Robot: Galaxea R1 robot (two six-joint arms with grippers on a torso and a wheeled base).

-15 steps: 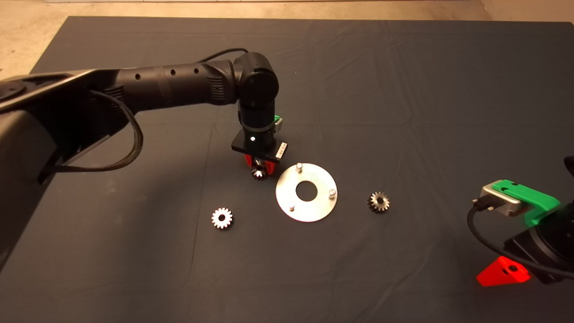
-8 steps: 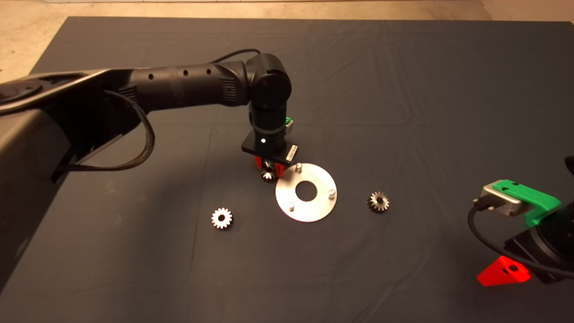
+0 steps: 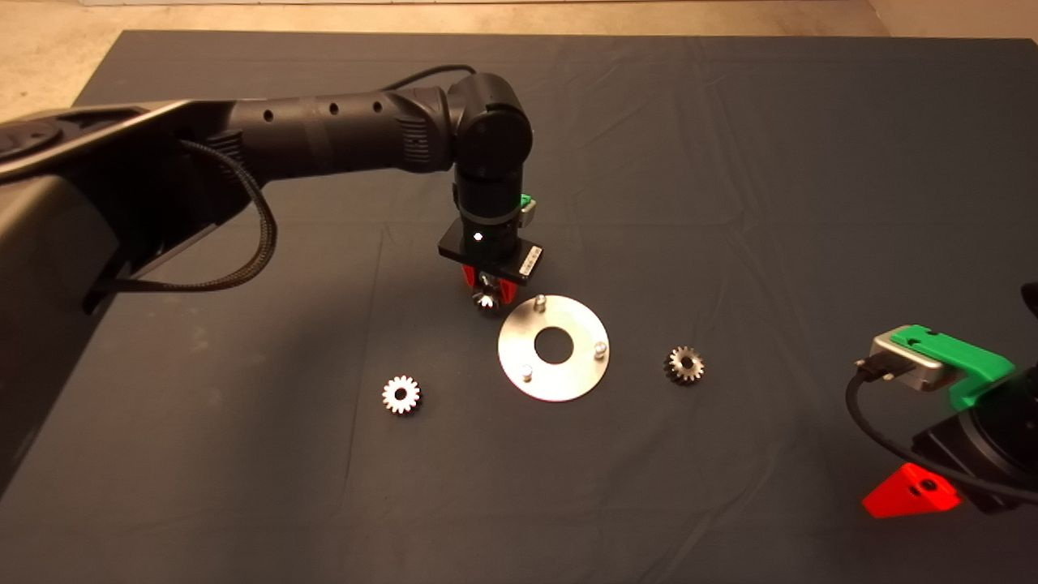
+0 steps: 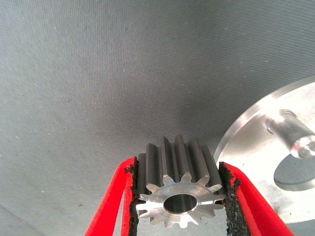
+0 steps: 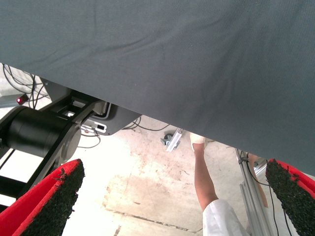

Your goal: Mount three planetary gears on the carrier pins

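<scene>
Silvery gear (image 4: 177,196) sat pinched between the left gripper's (image 3: 487,285) red fingers, held just beside the disc (image 3: 568,377), near its far pin (image 3: 539,302). We logged two more gears on the mat: one (image 3: 401,395) left of the disc, one (image 3: 684,364) right. Right gripper (image 3: 910,491) waited at the lower right, fingers wide apart.

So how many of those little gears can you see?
3: one gear clamped in the left gripper beside the disc, one on the mat left of it, one right of it.
</scene>
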